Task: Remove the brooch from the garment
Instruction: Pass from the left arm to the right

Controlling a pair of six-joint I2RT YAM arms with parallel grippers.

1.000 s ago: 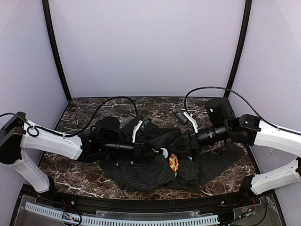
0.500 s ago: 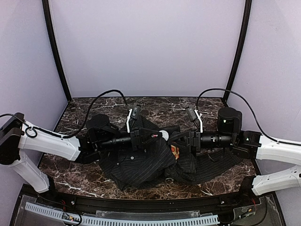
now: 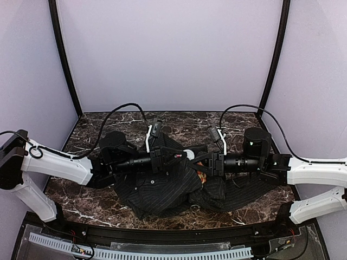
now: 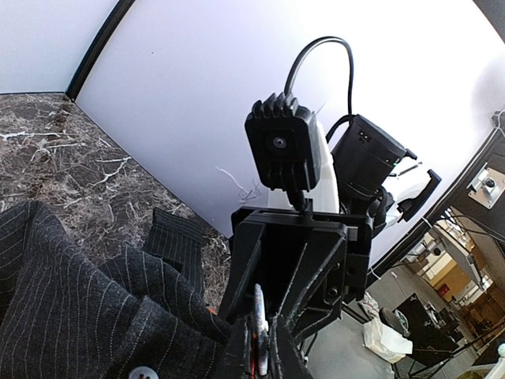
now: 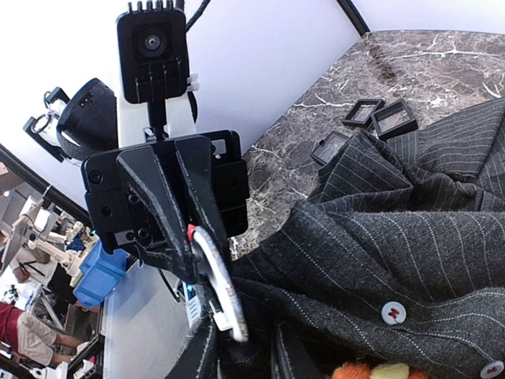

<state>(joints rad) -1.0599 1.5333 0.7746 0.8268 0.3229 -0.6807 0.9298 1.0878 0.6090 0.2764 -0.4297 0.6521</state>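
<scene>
Right gripper (image 3: 199, 164) has closed in on the brooch (image 3: 201, 176), jaws narrowing, grip unclear. Left gripper (image 3: 184, 157) pinches the brooch by its edge; hold the garment (image 3: 162, 189) taut and pull straight away.

Garment (image 3: 162, 189): charcoal black, fine white pinstripes; buttons (image 5: 392, 313) grey. Brooch (image 5: 371, 369): round white disc, a bit of red showing. Table (image 3: 97, 122): dark brown marble, white veining. Walls (image 3: 173, 54): pale lilac.

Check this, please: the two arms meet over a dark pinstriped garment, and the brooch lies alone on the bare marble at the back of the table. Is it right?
Not quite. The brooch does not lie alone at the back: it sits on the garment, near its middle. The top external view shows this. The rest is right.
</scene>
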